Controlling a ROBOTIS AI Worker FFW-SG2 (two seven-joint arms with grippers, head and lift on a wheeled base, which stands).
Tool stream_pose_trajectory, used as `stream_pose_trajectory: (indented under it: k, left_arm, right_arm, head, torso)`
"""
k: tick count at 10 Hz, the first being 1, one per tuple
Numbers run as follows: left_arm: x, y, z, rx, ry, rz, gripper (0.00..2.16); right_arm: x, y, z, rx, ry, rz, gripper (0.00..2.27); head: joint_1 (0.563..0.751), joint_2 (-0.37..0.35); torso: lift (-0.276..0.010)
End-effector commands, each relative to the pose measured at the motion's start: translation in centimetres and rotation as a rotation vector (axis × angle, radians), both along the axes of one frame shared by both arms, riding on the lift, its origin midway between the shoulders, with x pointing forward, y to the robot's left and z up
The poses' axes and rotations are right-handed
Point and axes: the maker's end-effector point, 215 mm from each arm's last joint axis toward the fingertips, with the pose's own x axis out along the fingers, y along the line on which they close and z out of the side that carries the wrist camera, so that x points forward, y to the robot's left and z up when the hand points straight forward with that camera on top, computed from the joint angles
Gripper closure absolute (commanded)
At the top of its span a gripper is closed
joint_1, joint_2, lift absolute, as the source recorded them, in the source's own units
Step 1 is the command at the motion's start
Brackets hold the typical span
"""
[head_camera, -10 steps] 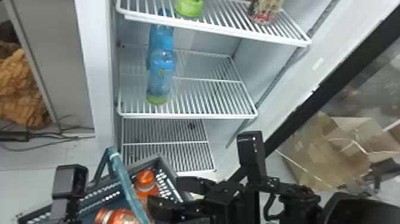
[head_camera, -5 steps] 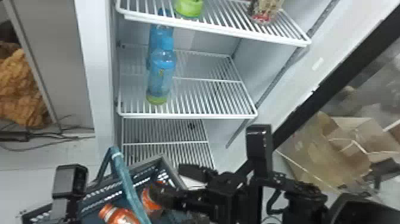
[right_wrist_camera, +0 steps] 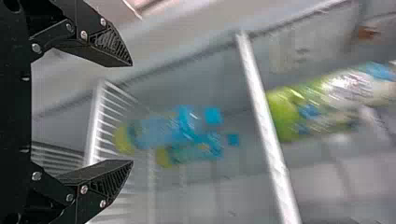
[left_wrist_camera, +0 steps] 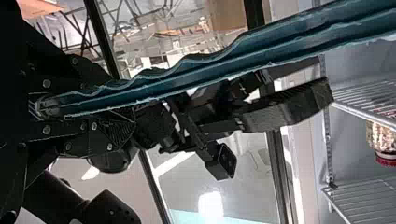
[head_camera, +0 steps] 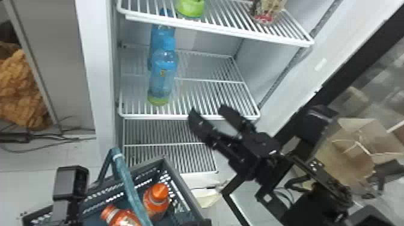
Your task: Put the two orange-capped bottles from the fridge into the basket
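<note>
Head view: right gripper [head_camera: 207, 109], fingers spread and empty, has swung up from the basket [head_camera: 182, 192]; both orange-capped bottles [head_camera: 157, 200] [head_camera: 121, 218] lie inside, lower left, so placing seems done. Left gripper [left_wrist_camera: 119, 100] clenches the handle [left_wrist_camera: 201, 77].

From where I stand, I can't read any text, label, brand, number or sign.
</note>
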Motion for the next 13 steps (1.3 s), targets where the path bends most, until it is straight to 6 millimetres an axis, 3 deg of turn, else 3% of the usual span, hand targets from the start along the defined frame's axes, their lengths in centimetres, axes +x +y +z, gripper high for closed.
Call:
stream_pose_trajectory:
  k: [1,5,13]
  left_arm:
    - [-0.1,0.0,0.0,0.001,0.0,-0.002,1.17]
    - [0.0,0.0,-0.1,0.005,-0.005,-0.004,1.17]
    - [-0.1,-0.2,-0.1,0.003,-0.004,-0.01,1.17]
  right_arm:
    - [1.5,-2.7,1.8,0.037,-0.144,-0.098,0.36]
    - [2.0,-6.3,-0.8,0.02,-0.215,-0.196,0.35]
    - [0.7,-9.1,-2.8,-0.11,-0.188,-0.252,0.36]
  head:
    - [0.695,-0.35]
    - [0.695,-0.35]
    - [0.695,-0.35]
  torso:
    - [-0.235]
    - [-0.235]
    - [-0.235]
